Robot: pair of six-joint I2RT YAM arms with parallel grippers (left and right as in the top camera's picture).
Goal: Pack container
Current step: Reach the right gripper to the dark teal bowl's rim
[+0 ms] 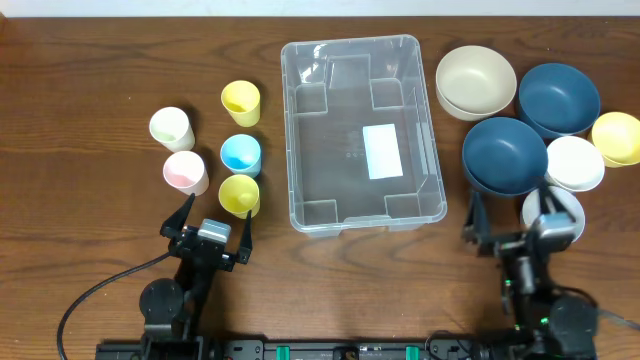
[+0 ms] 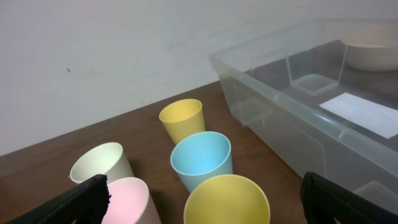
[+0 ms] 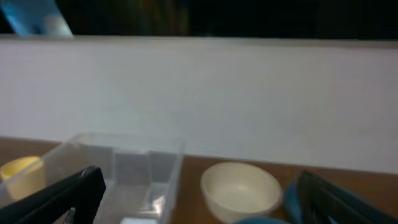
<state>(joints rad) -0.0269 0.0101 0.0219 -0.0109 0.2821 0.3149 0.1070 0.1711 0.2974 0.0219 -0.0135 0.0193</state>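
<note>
On your left stand five cups. A cream cup [image 1: 171,127] and a pink cup [image 1: 185,172] are outermost, and beside them a yellow cup [image 1: 240,102], a light blue cup [image 1: 240,153] and a second yellow cup [image 1: 239,194] form a column. Your left gripper [image 1: 215,212] sits just in front of that nearest yellow cup, its fingers spread wide with nothing gripped. In the middle of the table you have the container [image 1: 292,130], a clear bin standing upright with a white label [image 1: 382,151] on its base. To its right are stacked cream bowls [image 1: 476,82], one dark blue bowl [image 1: 504,155] near the bin, another dark blue bowl [image 1: 558,98] behind it, a white bowl [image 1: 574,162] and a yellow bowl [image 1: 617,137]. Your right gripper [image 1: 510,212] sits at the near edge, jaws just as wide apart and gripping nothing, partly covering a second white bowl [image 1: 570,202].
</note>
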